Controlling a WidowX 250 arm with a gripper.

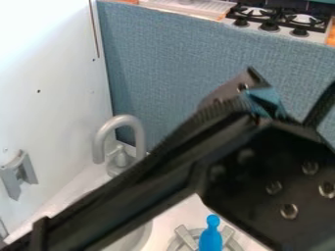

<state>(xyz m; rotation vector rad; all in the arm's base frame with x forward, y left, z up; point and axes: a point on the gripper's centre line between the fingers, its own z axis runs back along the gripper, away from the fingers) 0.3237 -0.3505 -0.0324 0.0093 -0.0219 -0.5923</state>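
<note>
Large in the foreground, the black robot arm (144, 171) runs from the lower left up to a wide dark joint housing (275, 186) with several screws at the right. A piece of blue tape (265, 100) is on the arm's upper part. Below the arm, at the bottom edge, a bright blue object with a rounded knob on top (210, 238) stands upright in front of a round grey fixture (186, 238). The view's bottom edge cuts off its lower part.
A grey curved faucet (121, 120) rises behind the arm, by a basin (140, 238) partly hidden by it. A white wall (52, 63) with a grey bracket (19, 174) is at left. A blue-grey panel (177, 59) stands behind, with a black stove top (278, 15) beyond.
</note>
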